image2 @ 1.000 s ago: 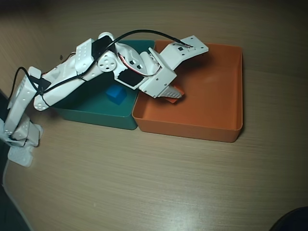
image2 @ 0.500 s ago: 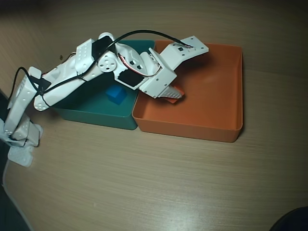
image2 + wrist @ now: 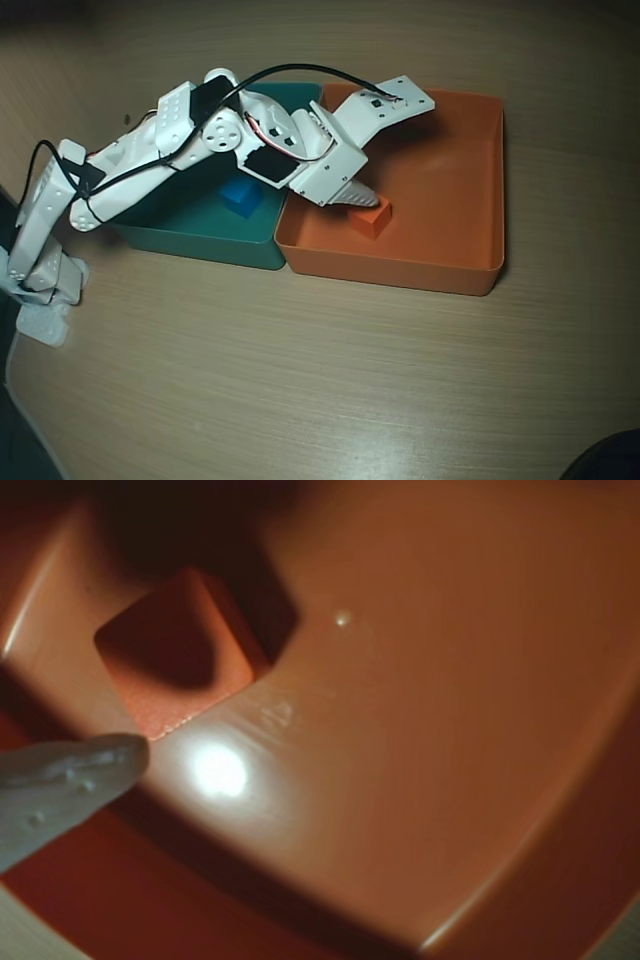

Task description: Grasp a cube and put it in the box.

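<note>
Claw low inside orange box, centre of overhead view. One white finger visible at left edge of wrist view, tip just beside cube; opening width cannot tell, nothing visibly gripped. Cube small, orange, matte, resting on box floor near lower-left corner. Teal box adjoining at left, blue cube inside. Surface light wood grain.

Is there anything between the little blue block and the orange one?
Yes, in the overhead view: the touching walls of the green tray and orange tray stand between blue block and orange block.
</note>
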You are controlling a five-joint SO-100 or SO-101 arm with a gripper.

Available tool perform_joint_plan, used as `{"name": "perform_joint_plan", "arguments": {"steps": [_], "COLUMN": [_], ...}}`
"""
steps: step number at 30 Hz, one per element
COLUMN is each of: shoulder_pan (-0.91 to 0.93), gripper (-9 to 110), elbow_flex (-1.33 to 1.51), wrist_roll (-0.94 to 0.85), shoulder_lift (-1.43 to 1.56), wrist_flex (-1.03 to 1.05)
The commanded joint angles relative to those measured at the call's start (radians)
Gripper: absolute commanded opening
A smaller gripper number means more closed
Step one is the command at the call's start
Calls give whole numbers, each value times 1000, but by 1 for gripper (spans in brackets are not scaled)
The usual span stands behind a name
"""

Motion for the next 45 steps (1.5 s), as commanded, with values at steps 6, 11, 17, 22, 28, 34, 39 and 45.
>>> {"name": "perform_joint_plan", "arguments": {"steps": [6, 11, 17, 22, 28, 34, 39, 45], "shoulder_pan": [5, 5, 6, 3, 0, -2, 0, 9], "gripper": [50, 50, 44, 23, 1, -6, -5, -5], "elbow_flex": [-80, -80, -80, -80, -80, -80, -80, -78], "wrist_roll": [5, 5, 5, 6, 6, 6, 6, 6], "shoulder_lift": [38, 38, 48, 48, 46, 46, 49, 66], "wrist_flex": [-11, -11, -11, 2, 2, 3, 3, 3]}}
